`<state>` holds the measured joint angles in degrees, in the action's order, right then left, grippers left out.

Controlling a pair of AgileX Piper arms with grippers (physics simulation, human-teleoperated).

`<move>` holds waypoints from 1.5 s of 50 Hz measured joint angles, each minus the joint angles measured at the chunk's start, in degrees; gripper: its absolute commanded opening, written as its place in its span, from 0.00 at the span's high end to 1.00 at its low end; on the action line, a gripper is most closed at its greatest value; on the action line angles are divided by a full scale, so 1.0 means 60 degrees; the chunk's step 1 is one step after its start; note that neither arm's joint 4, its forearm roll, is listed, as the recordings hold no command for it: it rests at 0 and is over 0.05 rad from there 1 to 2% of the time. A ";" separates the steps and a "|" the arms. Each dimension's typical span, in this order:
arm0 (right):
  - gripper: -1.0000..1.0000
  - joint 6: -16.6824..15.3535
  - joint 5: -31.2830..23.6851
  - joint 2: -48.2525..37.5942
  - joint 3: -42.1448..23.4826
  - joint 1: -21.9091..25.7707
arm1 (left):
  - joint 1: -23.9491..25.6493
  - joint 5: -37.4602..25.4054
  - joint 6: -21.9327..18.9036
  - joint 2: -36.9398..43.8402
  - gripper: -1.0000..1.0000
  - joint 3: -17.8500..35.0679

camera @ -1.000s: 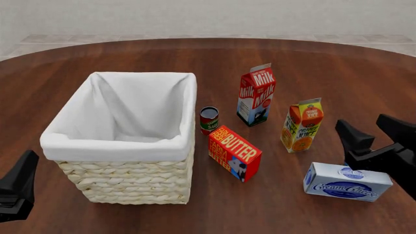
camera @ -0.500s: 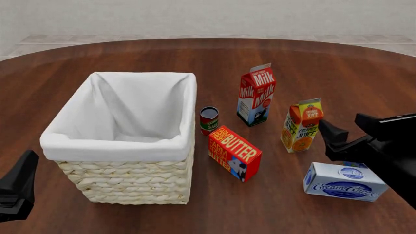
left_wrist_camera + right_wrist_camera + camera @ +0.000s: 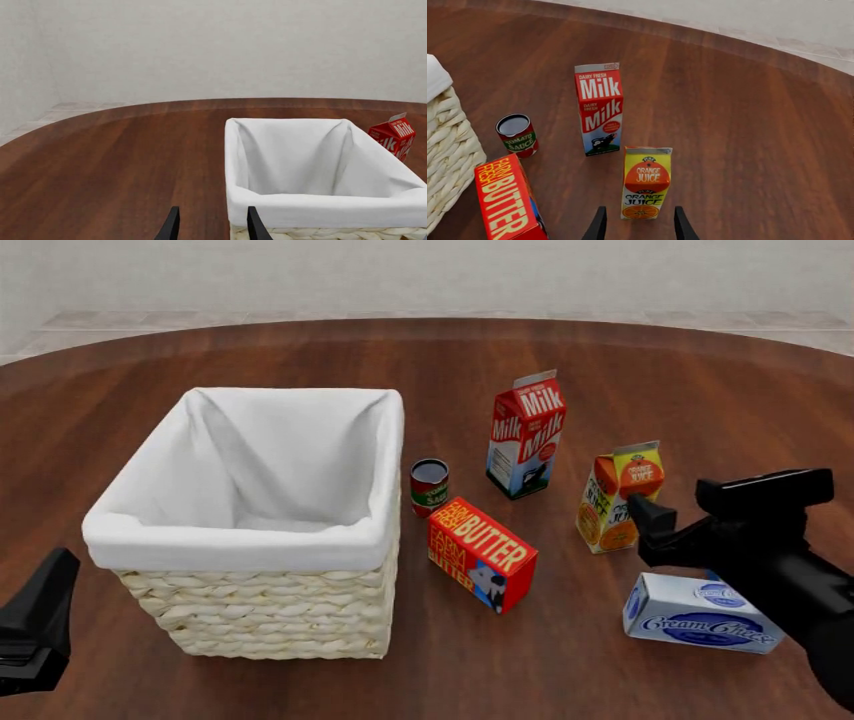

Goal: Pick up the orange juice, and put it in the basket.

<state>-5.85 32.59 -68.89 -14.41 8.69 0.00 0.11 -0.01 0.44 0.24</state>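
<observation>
The orange juice (image 3: 619, 498), an orange and yellow gable-top carton, stands upright on the table right of centre. In the right wrist view the orange juice (image 3: 646, 182) stands just ahead of my right gripper (image 3: 639, 227), whose jaws are open and empty. In the front view my right gripper (image 3: 658, 517) is close to the carton's right side, and I cannot tell if it touches. The basket (image 3: 240, 535), cream wicker with a white liner, stands at the left. My left gripper (image 3: 40, 615) is low at the front left, and the left wrist view shows it (image 3: 212, 229) open and empty beside the basket (image 3: 320, 212).
A red-and-white Milk carton (image 3: 527, 435) stands behind the juice. A tomato sauce can (image 3: 429, 486) and a red Butter box (image 3: 481, 555) lie between juice and basket. A Cream Cheese box (image 3: 701, 612) lies under my right arm. The table is round dark wood.
My right gripper has moved left toward the orange juice and now sits right beside it. The left arm and all objects have stayed still.
</observation>
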 measured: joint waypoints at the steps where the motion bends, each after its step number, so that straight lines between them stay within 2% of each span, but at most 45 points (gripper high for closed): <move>1: 0.00 -0.0027 0.0010 -0.0055 -0.0035 -0.0009 | 0.0000 0.0000 0.0000 0.0000 0.00 0.0000; 39: 0.00 -0.0630 0.0279 -0.2185 -0.1272 -0.0260 | 0.0000 0.0000 0.0000 0.0000 0.00 0.0000; 75: 0.00 -0.0461 0.1223 -0.3899 -0.1590 -0.0432 | 0.0000 0.0000 0.0000 0.0000 0.00 0.0000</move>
<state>-8.61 39.92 -92.28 -23.95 6.10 0.00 0.11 -0.01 0.44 0.24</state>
